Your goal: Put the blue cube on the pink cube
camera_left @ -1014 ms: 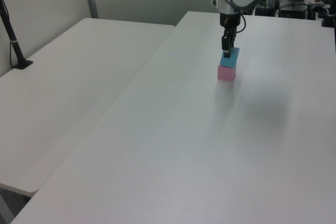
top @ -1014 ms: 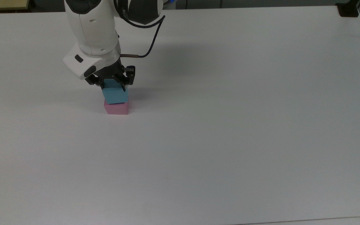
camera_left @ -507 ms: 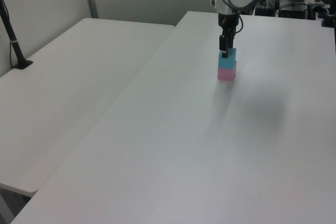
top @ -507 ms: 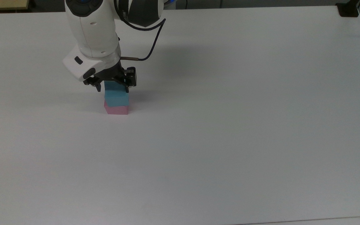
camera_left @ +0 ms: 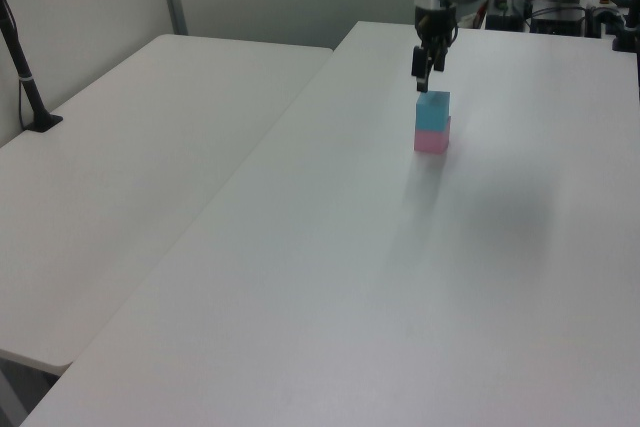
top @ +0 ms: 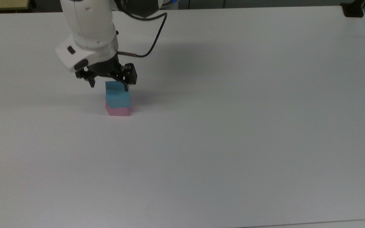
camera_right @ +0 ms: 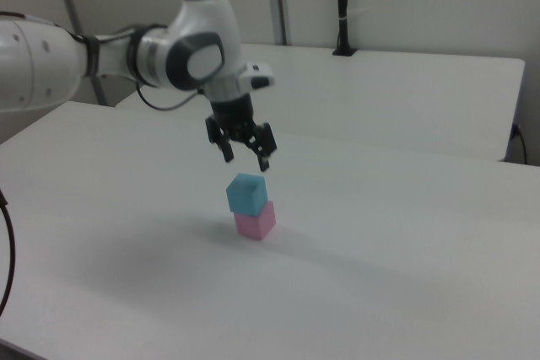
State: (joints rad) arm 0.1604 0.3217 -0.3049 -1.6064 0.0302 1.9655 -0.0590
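White laminate covers the worktop, a broad matte surface with soft shadows near the arm. The blue cube rests on top of the pink cube, and the pink cube stands directly on the worktop. In the top view the blue cube sits over the pink cube's top, and a band of the pink cube's near side shows below it. In the right view the blue cube is turned a little relative to the pink cube.

The claw hangs above the stack with its fingers spread apart and gripping nothing. In the right view the claw is clear of the blue cube, with a visible gap of air between them. In the left view the claw is just above the blue cube, with the pink cube beneath. A black cable loops from the white arm down to the wrist.

A second white table adjoins the worktop along a straight seam in the left view. A black post stands on a black base on that table. Pale partition walls with metal uprights close off the room behind it. A black clamp sits at the far right corner of the worktop in the top view.
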